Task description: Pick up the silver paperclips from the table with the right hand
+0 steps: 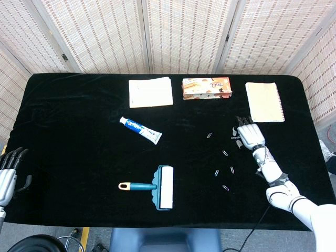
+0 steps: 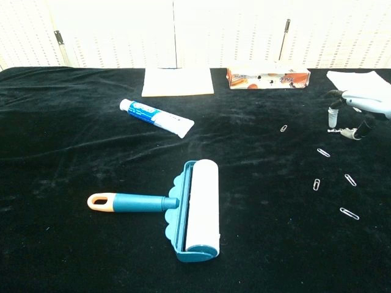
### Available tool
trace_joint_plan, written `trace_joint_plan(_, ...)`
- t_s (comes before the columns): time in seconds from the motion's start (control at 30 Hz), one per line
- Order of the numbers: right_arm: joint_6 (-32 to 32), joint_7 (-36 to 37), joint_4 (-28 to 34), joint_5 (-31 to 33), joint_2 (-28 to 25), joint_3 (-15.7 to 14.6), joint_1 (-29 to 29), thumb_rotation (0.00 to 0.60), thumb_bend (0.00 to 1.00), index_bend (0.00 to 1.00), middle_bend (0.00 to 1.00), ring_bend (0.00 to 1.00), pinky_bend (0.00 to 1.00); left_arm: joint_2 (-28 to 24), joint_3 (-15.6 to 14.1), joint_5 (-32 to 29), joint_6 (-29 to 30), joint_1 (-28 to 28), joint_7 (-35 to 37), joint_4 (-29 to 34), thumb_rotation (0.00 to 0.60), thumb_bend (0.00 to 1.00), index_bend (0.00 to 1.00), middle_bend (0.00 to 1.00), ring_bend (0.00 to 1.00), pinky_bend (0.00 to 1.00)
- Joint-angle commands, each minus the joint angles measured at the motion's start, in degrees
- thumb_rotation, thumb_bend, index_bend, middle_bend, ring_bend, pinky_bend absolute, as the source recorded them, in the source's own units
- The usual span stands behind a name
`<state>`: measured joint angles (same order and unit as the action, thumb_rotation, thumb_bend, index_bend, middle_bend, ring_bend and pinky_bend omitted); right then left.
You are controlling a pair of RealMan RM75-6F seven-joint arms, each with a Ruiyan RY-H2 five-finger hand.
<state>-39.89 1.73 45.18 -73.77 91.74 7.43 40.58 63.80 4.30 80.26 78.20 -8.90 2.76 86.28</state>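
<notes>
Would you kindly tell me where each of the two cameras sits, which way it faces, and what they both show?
Head view: high above the near table edge, looking steeply down on the whole black table; shows the left hand at the lower left and the right hand with its forearm.
Chest view: low at the near edge, looking across the table towards the screens; only the right hand shows, at the right edge.
Shared: lint roller, toothpaste tube, loose paperclips, right hand.
</notes>
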Motion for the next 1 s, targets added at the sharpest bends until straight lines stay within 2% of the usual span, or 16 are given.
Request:
trace_joint_plan(0.03, -0.84, 0.04, -0.58, 0.00, 0.60, 0.10, -0.32, 0.600, 0.45, 0.41, 0.00, 0.00, 0.00, -0.04, -0.08, 0.13, -0.02, -0.02, 0.07, -0.01, 0.600, 0.55, 0.02, 0.06, 0.07, 0.00)
trace_joint_plan(0.27, -3.24, -2.89, -2.50, 1.97, 3.16, 1.36, -1.23, 0.600, 0.45, 0.43, 0.00, 0.00, 0.00, -0.38, -0.69, 1.34, -0.12, -0.13, 0.89, 0.03, 0.600, 0.56, 0.03, 0.06, 0.07, 0.00)
trace_joint_plan(1.0, -2.76, -4.52, -4.64, 2.62, 5.83, 2.35, -0.34, 0.600, 0.45, 0.43, 0.00, 0.00, 0.00, -0.68, -0.95, 1.86, 0.18, -0.09, 1.63, -0.11, 0.600, 0.56, 0.04, 0.06, 0.07, 0.00)
